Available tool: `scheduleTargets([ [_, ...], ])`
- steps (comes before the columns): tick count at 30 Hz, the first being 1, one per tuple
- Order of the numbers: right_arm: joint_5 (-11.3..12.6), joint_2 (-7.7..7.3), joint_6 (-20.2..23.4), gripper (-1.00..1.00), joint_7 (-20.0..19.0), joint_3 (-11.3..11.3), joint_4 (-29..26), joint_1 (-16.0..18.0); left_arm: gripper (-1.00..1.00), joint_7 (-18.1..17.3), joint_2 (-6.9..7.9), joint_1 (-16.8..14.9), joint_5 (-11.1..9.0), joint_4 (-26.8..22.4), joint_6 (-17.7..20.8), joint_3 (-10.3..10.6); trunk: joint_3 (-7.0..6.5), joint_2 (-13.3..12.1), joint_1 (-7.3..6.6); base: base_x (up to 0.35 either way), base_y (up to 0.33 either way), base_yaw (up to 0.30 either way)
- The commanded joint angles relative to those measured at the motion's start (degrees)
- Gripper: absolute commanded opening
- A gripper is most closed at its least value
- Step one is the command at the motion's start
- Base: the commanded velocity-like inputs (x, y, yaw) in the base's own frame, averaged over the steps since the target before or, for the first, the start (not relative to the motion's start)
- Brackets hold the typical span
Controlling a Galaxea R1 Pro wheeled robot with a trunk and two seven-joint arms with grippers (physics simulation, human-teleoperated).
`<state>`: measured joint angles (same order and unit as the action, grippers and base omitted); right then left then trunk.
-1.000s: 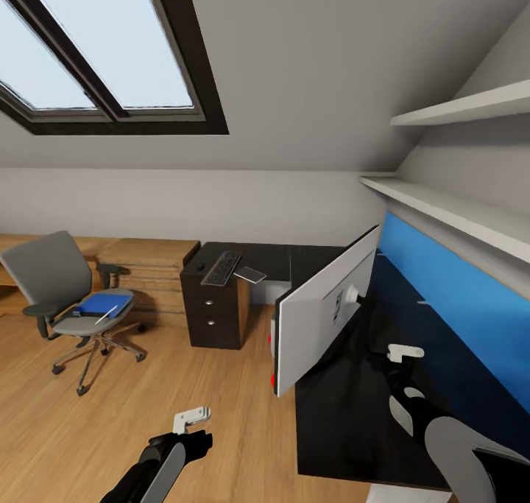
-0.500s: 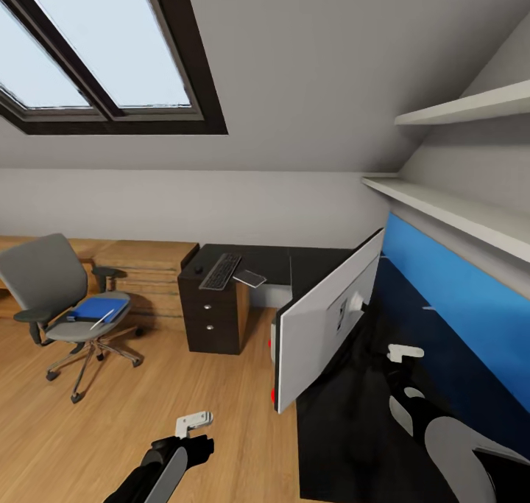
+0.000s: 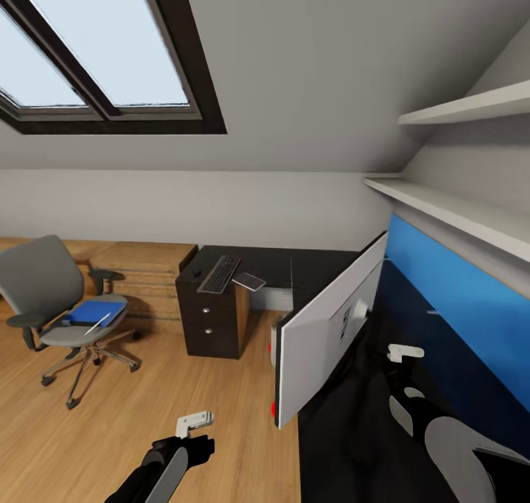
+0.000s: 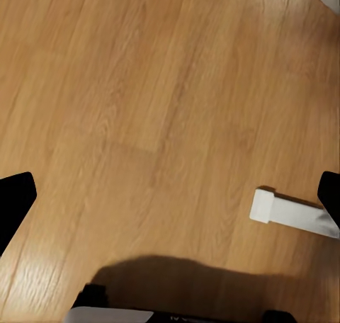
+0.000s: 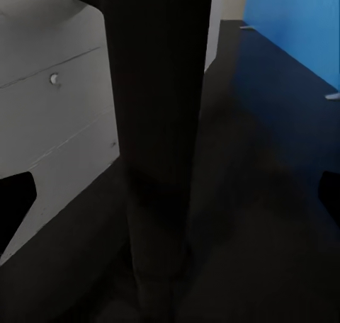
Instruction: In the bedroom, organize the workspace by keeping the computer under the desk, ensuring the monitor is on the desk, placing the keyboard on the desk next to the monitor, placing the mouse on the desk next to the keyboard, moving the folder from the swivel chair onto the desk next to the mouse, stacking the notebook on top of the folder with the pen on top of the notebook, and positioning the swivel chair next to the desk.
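- Nearest you, your left gripper [image 3: 193, 420] hangs over bare floor [image 4: 142, 89] beside the desk; its wrist view has the two dark fingertips at opposite edges, so it is spread wide with nothing in it, probably parked while the base travels.
- Your right gripper [image 3: 403, 353] hovers above the black desk [image 3: 346, 444] just behind the monitor [image 3: 327, 333]. Its wrist view looks straight at the dark stand [image 5: 159, 125] with the fingertips far apart on either side, so it is released and touching nothing; you seem lined up to grasp or steady the stand.
- The monitor stands on the desk at its floor-side edge, white back toward the blue panel [image 3: 456, 297], so the screen faces off the desk. I judge it wants turning.
- Farther on, the keyboard [image 3: 219, 273] lies on the desk's far wing above the drawers [image 3: 210, 319], the mouse [image 3: 196, 272] just beside it, and a flat grey notebook-like thing [image 3: 249, 280] on its other side.
- Farthest left, the chair [image 3: 62, 304] stands well apart from the desk, carrying the folder [image 3: 88, 311] with the pen [image 3: 101, 322] on it; both wait to be fetched.
- Count: one monitor, one keyboard, one mouse, one folder, one pen, one chair, two grippers.
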<state>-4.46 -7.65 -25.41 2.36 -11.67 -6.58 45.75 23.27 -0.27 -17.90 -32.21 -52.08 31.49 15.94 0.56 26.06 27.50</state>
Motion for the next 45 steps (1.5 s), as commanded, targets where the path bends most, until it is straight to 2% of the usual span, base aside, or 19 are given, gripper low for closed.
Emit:
scheduleTargets([
  [1,-0.47,0.00,-0.15,1.00,0.26,-0.19,0.08,0.05,1.00,0.55,0.02,-0.03,-0.62,-0.07,0.09,0.14,0.06,0.07,0.05,0.148,0.000,0.000],
  [45,-0.47,0.00,-0.16,1.00,0.27,-0.19,0.08,0.05,1.00,0.47,-0.07,-0.03,-0.82,-0.03,0.15,0.61,0.06,0.07,0.05,0.068,-0.007,0.000],
])
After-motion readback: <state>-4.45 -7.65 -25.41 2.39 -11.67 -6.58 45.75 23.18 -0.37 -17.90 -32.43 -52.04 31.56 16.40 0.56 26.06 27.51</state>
